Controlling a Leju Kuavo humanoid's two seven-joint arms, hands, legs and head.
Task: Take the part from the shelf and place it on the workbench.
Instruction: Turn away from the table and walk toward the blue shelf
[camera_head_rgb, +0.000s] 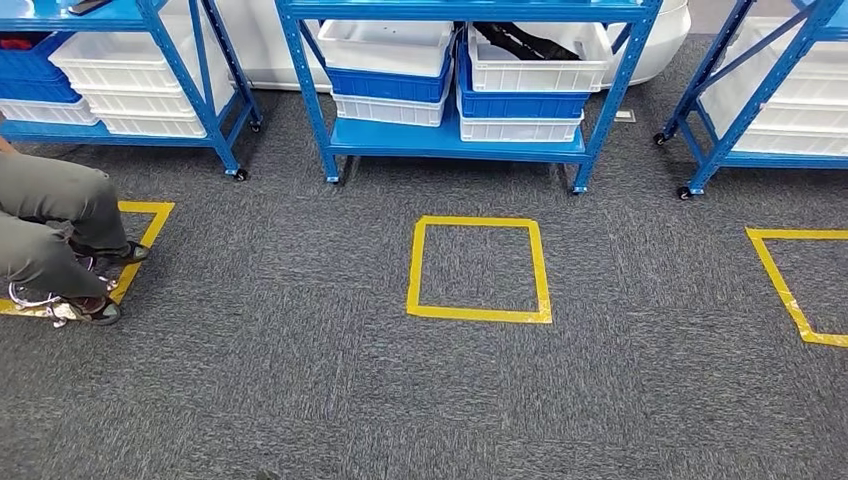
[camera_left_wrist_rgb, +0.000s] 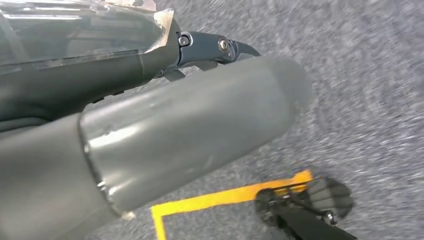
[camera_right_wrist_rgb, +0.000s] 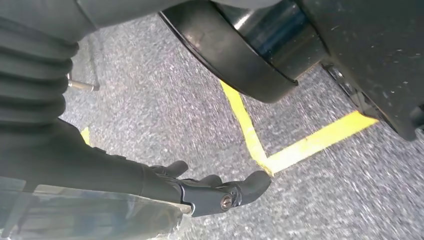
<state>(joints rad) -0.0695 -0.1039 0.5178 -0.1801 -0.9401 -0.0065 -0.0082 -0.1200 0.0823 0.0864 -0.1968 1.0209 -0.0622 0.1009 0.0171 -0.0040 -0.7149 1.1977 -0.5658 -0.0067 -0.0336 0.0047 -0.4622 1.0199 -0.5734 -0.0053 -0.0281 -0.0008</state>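
Straight ahead in the head view stands a blue wheeled shelf (camera_head_rgb: 455, 140) with white and blue bins stacked on its lowest level. A dark part (camera_head_rgb: 527, 42) lies in the upper white bin (camera_head_rgb: 540, 60) on the right side of that shelf. My left hand (camera_left_wrist_rgb: 150, 125) hangs over the grey carpet, its thick grey thumb and dark fingers stretched out, holding nothing. My right hand (camera_right_wrist_rgb: 200, 192) also hangs above the carpet with its fingers extended and nothing in them.
A yellow tape square (camera_head_rgb: 478, 268) marks the carpet in front of the middle shelf. More blue shelves with white bins stand at the left (camera_head_rgb: 130, 70) and right (camera_head_rgb: 770, 90). A seated person's legs (camera_head_rgb: 55, 235) are at the left over another tape square.
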